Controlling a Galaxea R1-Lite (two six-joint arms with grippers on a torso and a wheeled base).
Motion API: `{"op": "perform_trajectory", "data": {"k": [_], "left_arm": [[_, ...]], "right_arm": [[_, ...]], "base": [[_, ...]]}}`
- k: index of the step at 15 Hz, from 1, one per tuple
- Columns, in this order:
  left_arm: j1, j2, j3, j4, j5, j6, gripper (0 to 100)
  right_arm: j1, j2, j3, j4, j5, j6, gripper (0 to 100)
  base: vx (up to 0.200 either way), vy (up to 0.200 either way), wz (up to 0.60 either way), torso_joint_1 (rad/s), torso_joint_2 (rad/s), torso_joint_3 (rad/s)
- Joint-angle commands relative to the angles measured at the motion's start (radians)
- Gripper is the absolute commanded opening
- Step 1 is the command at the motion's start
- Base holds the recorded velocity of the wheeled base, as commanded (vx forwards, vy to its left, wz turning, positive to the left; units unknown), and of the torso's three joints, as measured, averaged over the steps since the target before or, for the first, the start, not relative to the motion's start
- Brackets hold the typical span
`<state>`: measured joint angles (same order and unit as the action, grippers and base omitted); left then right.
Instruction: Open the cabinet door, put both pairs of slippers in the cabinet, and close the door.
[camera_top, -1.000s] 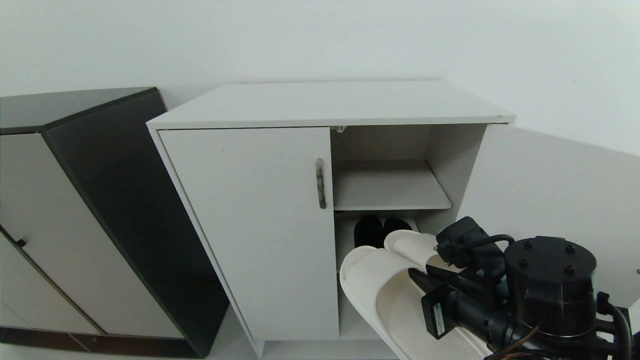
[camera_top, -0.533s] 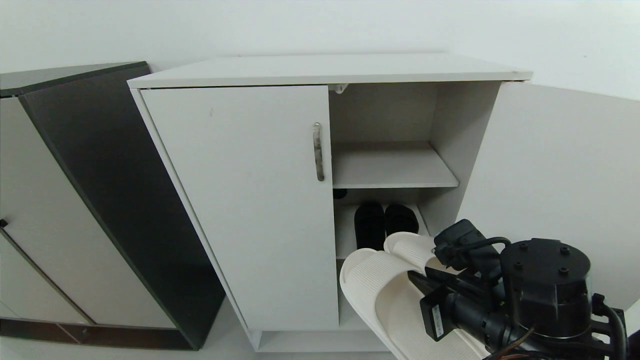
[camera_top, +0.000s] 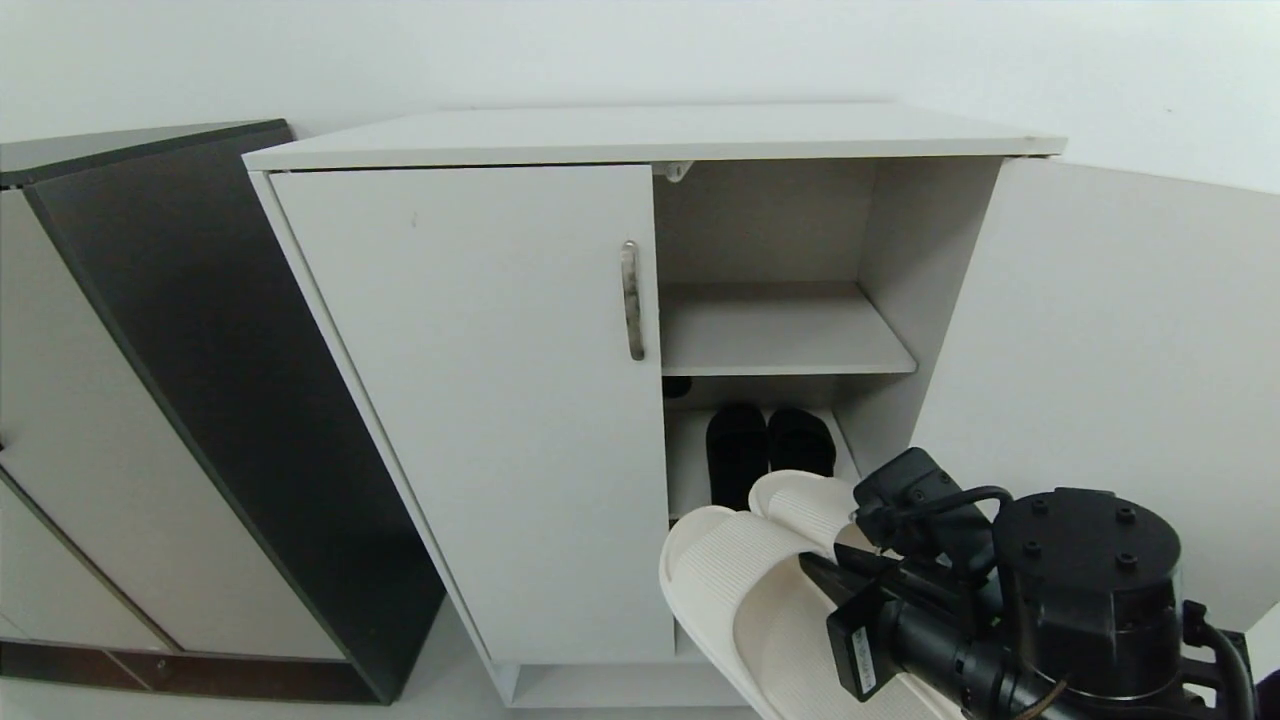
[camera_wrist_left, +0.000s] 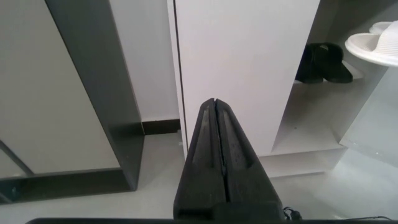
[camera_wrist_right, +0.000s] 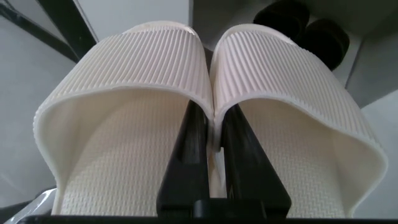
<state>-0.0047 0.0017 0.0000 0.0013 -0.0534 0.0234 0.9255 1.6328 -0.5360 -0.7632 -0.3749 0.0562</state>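
The white cabinet (camera_top: 640, 135) has its right door swung open and its left door (camera_top: 480, 400) closed. A pair of black slippers (camera_top: 768, 447) sits on the lower shelf inside; the same black slippers (camera_wrist_left: 324, 61) show in the left wrist view and as black slippers (camera_wrist_right: 305, 31) past the white pair. My right gripper (camera_wrist_right: 211, 134) is shut on the pair of white slippers (camera_top: 745, 580), pinching their inner edges together, just in front of the open compartment. My left gripper (camera_wrist_left: 214, 109) is shut and holds nothing, low in front of the closed door.
A dark-sided cabinet (camera_top: 200, 400) stands to the left of the white one. The open right door (camera_top: 1110, 360) stands out on the right. The upper shelf (camera_top: 780, 335) is bare. The left door carries a metal handle (camera_top: 631, 300).
The camera view shifted, so the cabinet sits higher and more of the lower shelf shows. The white slippers in my right gripper have moved slightly left and closer to the opening.
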Motion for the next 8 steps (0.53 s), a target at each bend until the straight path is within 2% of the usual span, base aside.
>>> {"op": "perform_trajectory", "data": {"k": [1,2,5,8], "left_arm": [[0.002,0.000,0.000,0.000,0.000,0.000,0],[0.002,0.000,0.000,0.000,0.000,0.000,0],[0.002,0.000,0.000,0.000,0.000,0.000,0],[0.002,0.000,0.000,0.000,0.000,0.000,0]], "right_arm": [[0.010,0.022,-0.009,0.001,-0.004,0.002,0],[0.010,0.022,-0.012,0.001,-0.004,0.004,0],[0.027,0.027,-0.036,0.002,-0.013,0.010,0],[0.104,0.079,-0.142,0.042,-0.107,0.074,0]], "base": [[0.000,-0.200,0.00,0.002,0.00,-0.002],[0.000,-0.200,0.00,0.002,0.01,0.007],[0.000,0.000,0.00,0.000,0.00,0.000],[0.000,0.000,0.00,0.000,0.00,0.000]]}}
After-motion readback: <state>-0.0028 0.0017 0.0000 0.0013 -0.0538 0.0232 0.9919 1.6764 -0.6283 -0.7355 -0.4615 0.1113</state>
